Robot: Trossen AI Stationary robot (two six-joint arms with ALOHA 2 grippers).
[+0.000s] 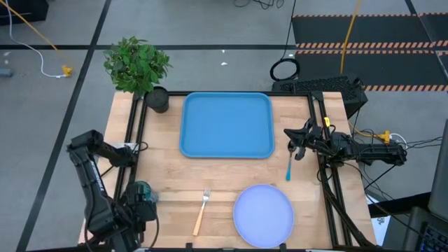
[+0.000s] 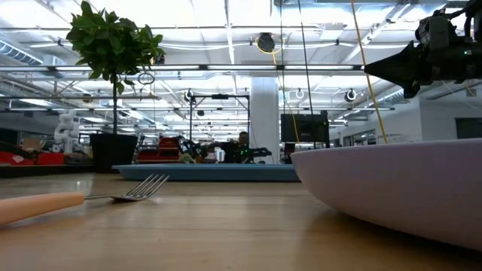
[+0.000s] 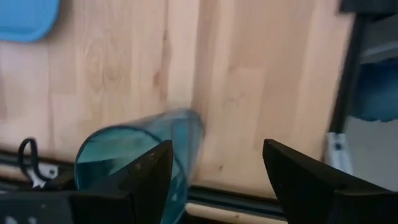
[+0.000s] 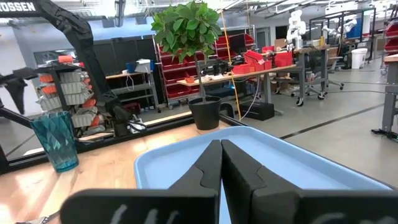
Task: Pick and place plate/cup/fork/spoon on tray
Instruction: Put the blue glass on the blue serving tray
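The teal cup (image 1: 142, 189) stands upright on its base near the table's left near corner; it also shows in the right wrist view (image 4: 56, 140). My left gripper (image 3: 217, 146) hovers open just above it, with the cup (image 3: 130, 152) under one finger rather than between the two. My right gripper (image 1: 288, 136) is shut and empty, held high (image 2: 370, 69) by the tray's right side. The blue-handled spoon (image 1: 288, 169) lies flat on the table beneath it. The blue tray (image 1: 227, 150) lies at the far middle. The plate (image 1: 262, 215) and the fork (image 1: 201, 212) lie near the front edge.
A green plant in a black pot (image 1: 157, 100) stands at the tray's far left corner. Black rails run along the table's left and right sides. Bare wood lies between the tray and the plate.
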